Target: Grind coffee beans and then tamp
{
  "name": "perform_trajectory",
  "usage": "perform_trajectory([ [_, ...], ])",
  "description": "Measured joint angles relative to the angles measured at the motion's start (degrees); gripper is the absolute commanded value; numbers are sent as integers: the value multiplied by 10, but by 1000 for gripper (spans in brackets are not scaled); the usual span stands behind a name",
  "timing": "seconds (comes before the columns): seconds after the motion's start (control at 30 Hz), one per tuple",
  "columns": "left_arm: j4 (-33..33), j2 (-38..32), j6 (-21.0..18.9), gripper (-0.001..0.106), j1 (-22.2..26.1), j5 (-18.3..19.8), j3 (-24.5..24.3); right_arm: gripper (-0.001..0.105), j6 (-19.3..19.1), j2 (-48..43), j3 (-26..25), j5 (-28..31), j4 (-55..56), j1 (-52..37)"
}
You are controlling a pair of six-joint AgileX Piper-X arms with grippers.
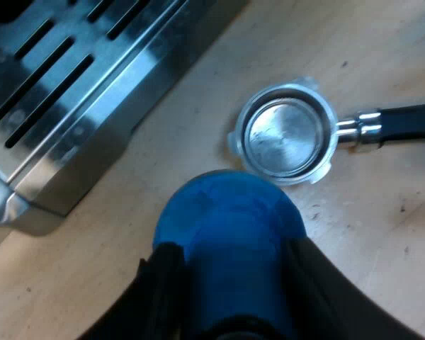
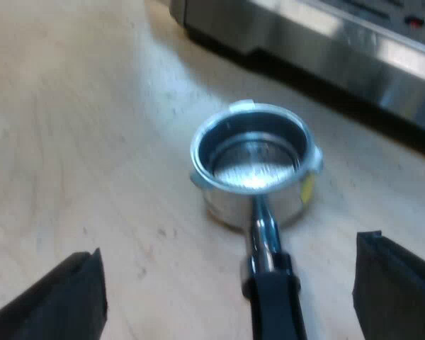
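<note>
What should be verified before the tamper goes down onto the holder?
1. Grip of left gripper on blue tamper: ok, shut on it.
2. Grounds in the holder: not ok, its basket shows bare metal.
3. Seating of holder on the table: ok, resting loose.
4. Hold of right gripper on the handle: not ok, open, fingers apart either side.
5. Alignment of blue tamper over basket: not ok, it sits beside the rim.
</note>
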Motion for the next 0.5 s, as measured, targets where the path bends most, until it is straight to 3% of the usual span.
perform_trajectory([
  [0.23,-14,21,0,0,-23,14,-13,72,0,0,11,0,-4,0],
  [0.37,-29,57,0,0,-23,44,-32,72,0,0,11,0,-3,0],
  [0.5,-35,102,0,0,-23,47,-50,72,0,0,11,0,-3,0],
])
